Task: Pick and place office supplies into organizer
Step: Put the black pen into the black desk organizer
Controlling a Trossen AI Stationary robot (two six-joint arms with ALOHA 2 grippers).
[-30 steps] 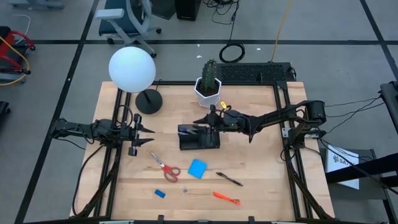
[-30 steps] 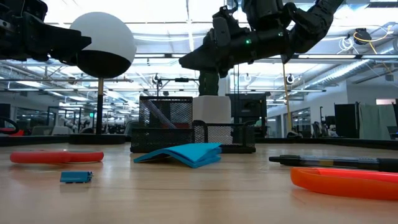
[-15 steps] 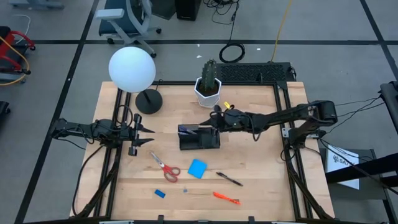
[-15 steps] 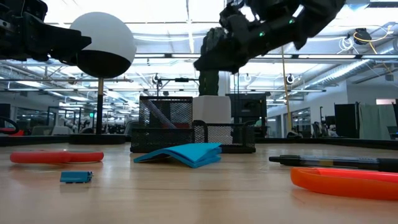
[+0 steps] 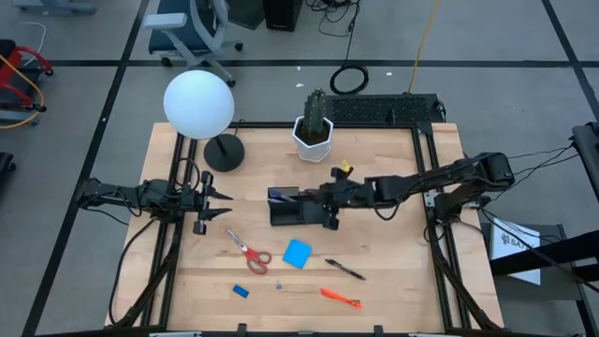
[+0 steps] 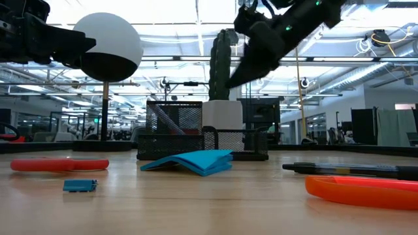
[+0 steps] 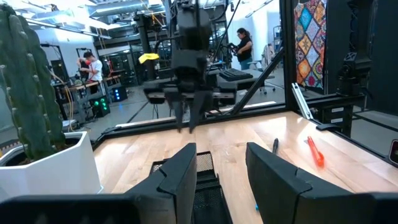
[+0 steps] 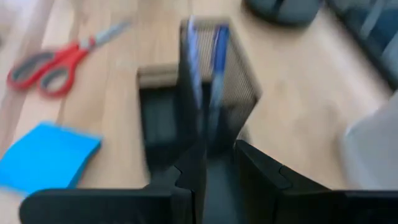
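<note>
The black mesh organizer point(image 5: 299, 207) stands mid-table with grey-blue markers point(image 8: 203, 59) upright in its tall compartment. My right gripper point(image 5: 328, 208) hangs open, with a narrow gap, above the organizer's right end, fingers tipped down point(image 6: 230, 81), touching nothing. My left gripper point(image 5: 225, 198) waits open at the table's left. Near the front edge lie the red-handled scissors point(image 5: 249, 251), the blue pad point(image 5: 297, 253), the tiny blue block point(image 5: 241, 291), the black pen point(image 5: 345, 270) and the orange pen point(image 5: 341, 299).
The cactus in its white pot point(image 5: 314, 129) stands just beyond the organizer, toward the far edge. The globe lamp point(image 5: 198, 103) and its round black base point(image 5: 224, 152) are at the far left. Bare wood lies to the right of the organizer. People show in the room beyond.
My right gripper has moved to the right and a little toward the near edge, coming over the organizer's right end. Its fingers have tipped from nearly level to slanting down. Nothing on the table has moved.
</note>
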